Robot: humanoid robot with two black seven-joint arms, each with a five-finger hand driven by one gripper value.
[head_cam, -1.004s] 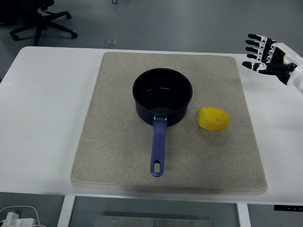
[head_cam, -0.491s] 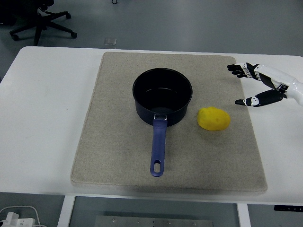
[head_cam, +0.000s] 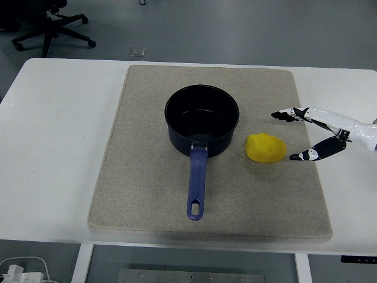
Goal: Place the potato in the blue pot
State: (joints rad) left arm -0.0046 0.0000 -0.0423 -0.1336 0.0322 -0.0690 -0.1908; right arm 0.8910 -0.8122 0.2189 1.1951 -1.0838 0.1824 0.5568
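You won't find any words, numbers or signs to read here. Nothing has a label or a brand you can see.

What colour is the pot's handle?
Blue-purple, lighter than the dark pot; handle shows in the head view.

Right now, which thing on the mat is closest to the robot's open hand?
The yellow potato, just left of the right hand; the blue pot sits farther left.

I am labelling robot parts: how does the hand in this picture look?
Only the right hand shows. Its slim fingers are white on top with black tips and black joint bands. The thumb is mostly black with white marks. A white casing covers the wrist.
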